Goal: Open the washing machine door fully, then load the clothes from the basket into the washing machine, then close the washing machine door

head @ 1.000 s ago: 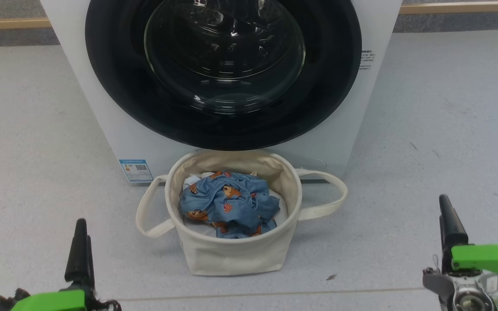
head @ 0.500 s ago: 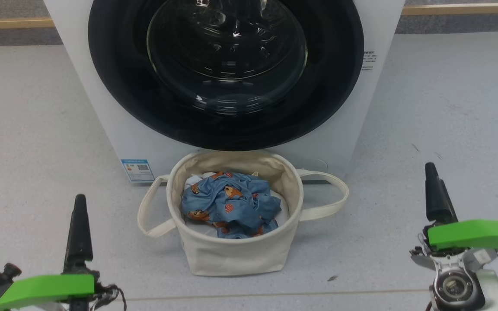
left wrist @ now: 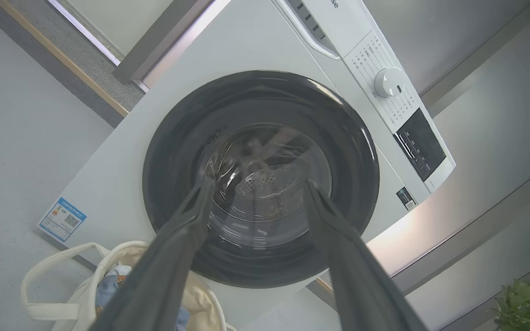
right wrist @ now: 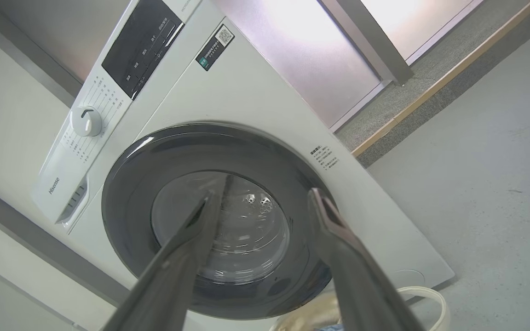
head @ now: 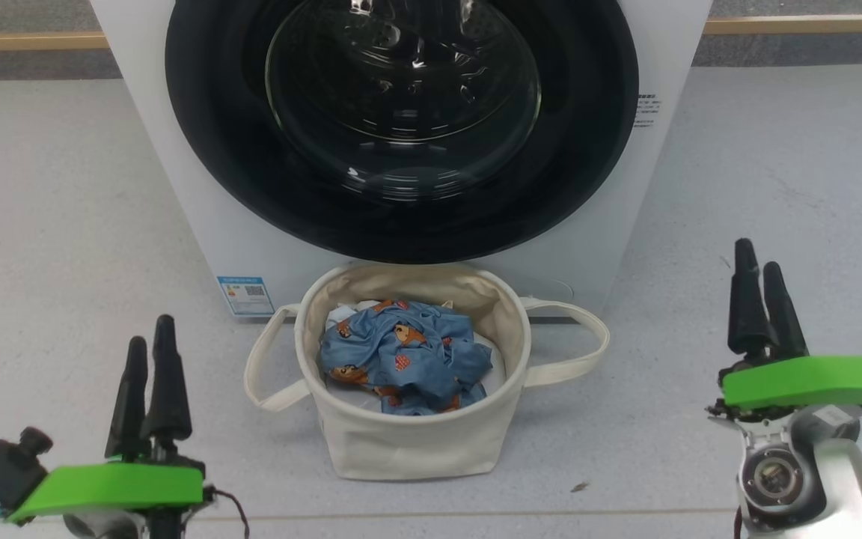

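Note:
The white washing machine [head: 176, 202] stands ahead, its round black-rimmed door [head: 214, 150] lying flat against the front. On the floor right before it sits the cream basket [head: 401, 442], holding blue bear-print clothes [head: 408, 359] over something white. My left gripper [head: 150, 333] hovers at the lower left, well clear of the basket; in its wrist view the left gripper [left wrist: 259, 184] is open and holds nothing, aimed at the door [left wrist: 173, 151]. My right gripper [head: 758, 256] hangs right of the basket; the right gripper [right wrist: 262, 193] is likewise open, facing the door [right wrist: 127, 193].
Grey floor spreads on both sides of the machine. A blue label sticker [head: 245, 294] marks its lower left corner. The basket's loop handles [head: 577, 337] stick out sideways. A control dial [left wrist: 388, 82] sits on the top panel. A green plant [left wrist: 529, 305] is nearby.
Both grippers have risen in the head view and turned so that both fingers of each show. The camera has shifted slightly. Door, basket and clothes have not moved.

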Robot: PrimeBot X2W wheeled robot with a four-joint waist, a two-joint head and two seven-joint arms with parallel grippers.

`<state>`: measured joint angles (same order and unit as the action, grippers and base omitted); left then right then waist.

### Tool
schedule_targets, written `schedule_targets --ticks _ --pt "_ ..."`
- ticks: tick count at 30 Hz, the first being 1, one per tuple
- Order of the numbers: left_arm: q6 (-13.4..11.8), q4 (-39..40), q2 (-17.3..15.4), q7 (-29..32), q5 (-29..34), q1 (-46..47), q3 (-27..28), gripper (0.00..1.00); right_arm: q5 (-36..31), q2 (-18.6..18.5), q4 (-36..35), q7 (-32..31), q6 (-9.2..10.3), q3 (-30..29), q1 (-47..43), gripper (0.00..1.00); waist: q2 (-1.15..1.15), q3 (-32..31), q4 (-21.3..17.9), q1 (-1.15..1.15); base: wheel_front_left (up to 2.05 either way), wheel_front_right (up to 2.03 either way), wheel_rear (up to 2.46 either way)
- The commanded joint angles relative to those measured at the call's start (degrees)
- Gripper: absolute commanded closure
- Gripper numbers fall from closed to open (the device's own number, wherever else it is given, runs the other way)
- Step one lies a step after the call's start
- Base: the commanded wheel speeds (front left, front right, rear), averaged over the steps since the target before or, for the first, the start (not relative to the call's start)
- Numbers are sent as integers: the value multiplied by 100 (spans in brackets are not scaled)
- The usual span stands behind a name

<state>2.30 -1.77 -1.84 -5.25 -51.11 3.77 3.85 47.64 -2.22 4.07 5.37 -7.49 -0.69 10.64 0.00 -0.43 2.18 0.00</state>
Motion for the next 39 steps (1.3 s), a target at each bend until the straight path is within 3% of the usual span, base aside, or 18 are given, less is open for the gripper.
schedule_targets --ticks 1,22,39 --pt "-16 279 -71 -75 200 318 49 0 -197 -40 -264 62 0 133 386 0 0 -2 3 0 0 0 0" --pt "-383 310 -98 -444 2799 353 -392 0 -2249 -50 39 431 0 601 552 0 0 34 31 0 0 0 0" --pt "-640 -374 -122 -729 4057 428 -794 0 -3398 -58 647 716 0 568 512 0 0 63 54 0 0 0 0"
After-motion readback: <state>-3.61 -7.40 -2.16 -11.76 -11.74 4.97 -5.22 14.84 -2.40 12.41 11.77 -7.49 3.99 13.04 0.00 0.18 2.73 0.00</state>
